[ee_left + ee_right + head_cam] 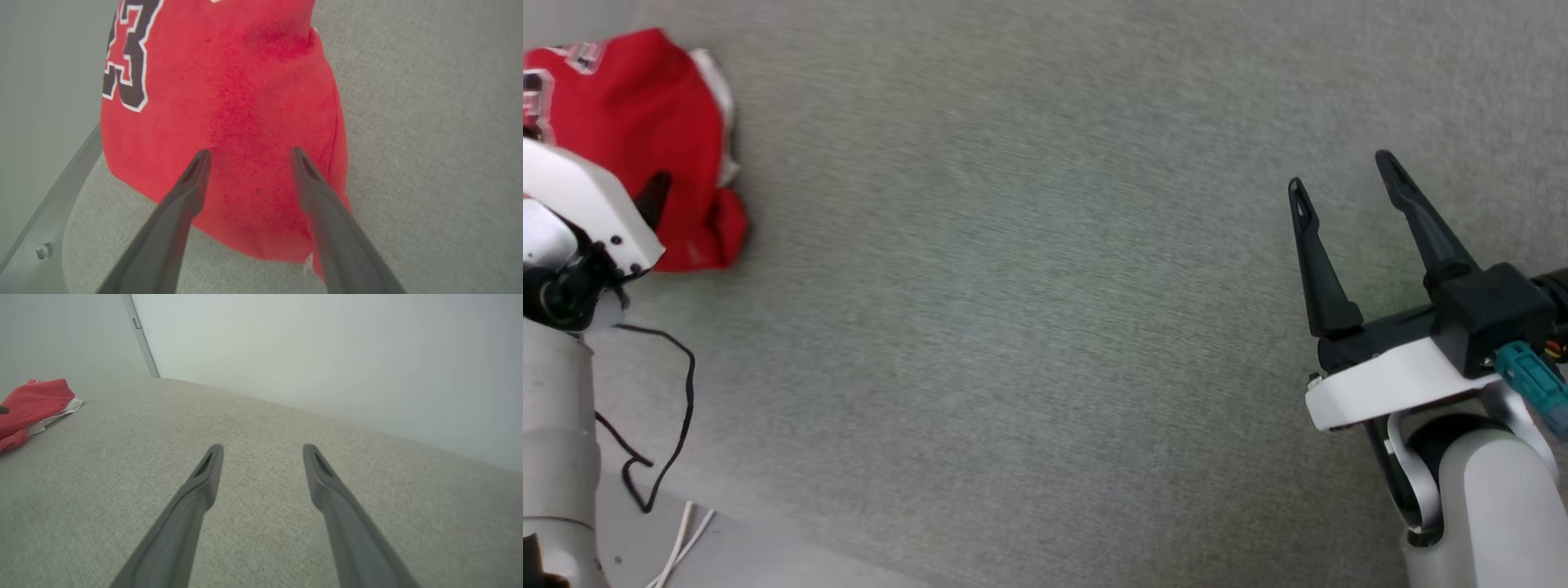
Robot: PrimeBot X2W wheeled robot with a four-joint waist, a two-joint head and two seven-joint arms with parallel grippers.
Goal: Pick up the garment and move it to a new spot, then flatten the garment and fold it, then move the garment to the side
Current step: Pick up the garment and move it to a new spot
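Grey woven surface [1029, 327]. Two thin white cords [686, 535] at near-left edge. Pale wall [327, 355] behind, metal strip [139, 339] up it.

Grey woven-fabric work surface [1045, 327], seen from above. A red garment [637, 139] lies bunched near its left edge, the black "23" facing up and a white sleeve edge showing. A thin black cable [682, 408] trails over the near-left corner, close to two white cords [690, 535] on the smooth pale border.

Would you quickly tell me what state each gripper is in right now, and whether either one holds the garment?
Left gripper: open over the garment, gripping nothing.
Right gripper: open, empty, well away from the garment.
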